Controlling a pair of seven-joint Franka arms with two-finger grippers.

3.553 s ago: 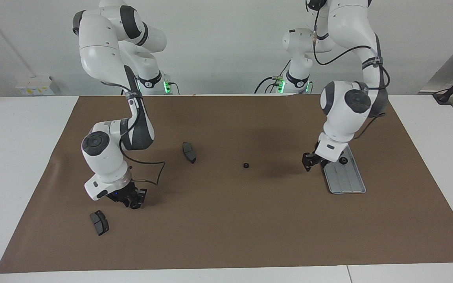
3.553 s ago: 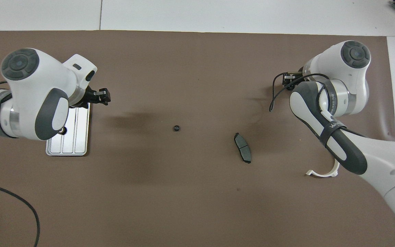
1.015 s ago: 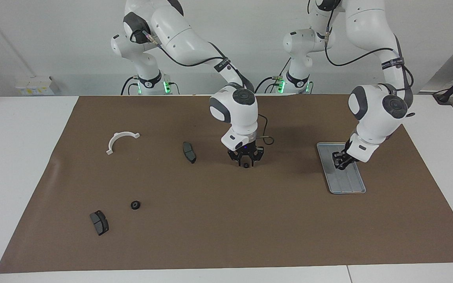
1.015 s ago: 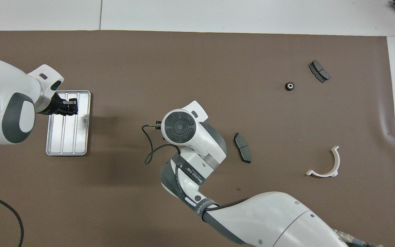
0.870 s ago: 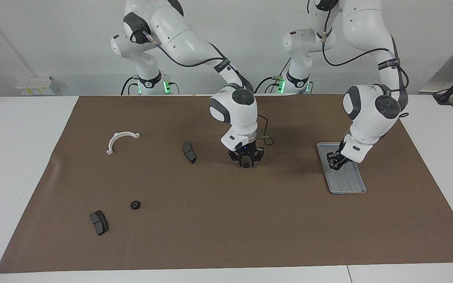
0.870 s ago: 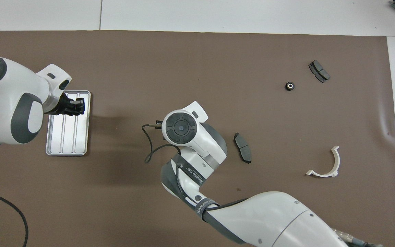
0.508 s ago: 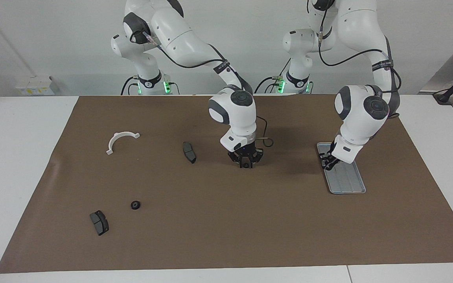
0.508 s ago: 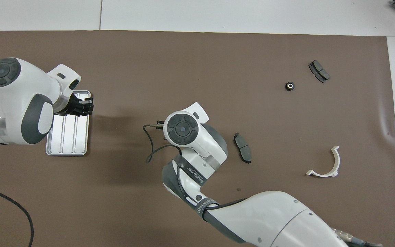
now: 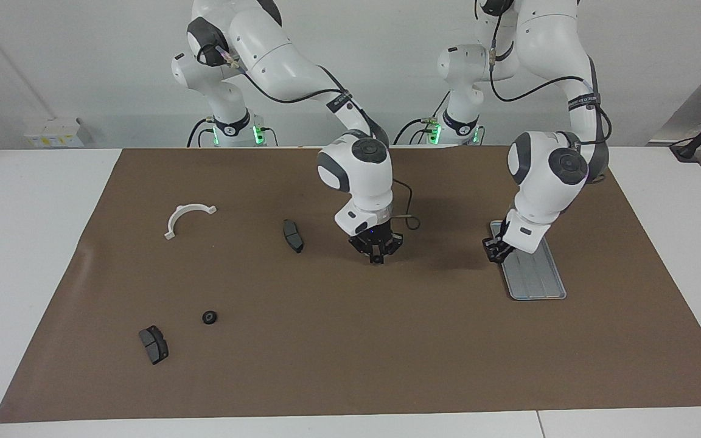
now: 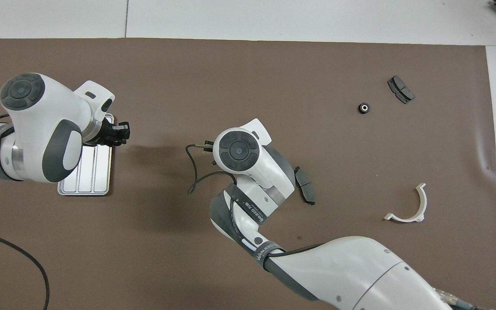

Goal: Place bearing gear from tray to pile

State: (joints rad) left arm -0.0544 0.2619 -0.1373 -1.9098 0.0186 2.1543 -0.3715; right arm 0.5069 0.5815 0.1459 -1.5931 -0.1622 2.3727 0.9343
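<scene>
the gear [image 9: 376, 260] sits pinched between the right gripper [image 9: 376, 258] tips, low over the middle of the brown mat [image 9: 350, 365]. i see the left gripper [image 9: 496, 254] over the tray [image 9: 536, 280] edge toward the middle, whether it's spread or pressed together i cannot tell. another gear [image 9: 209, 317] lies among the brake pads [image 9: 154, 344] and the white bracket [image 9: 186, 218].
</scene>
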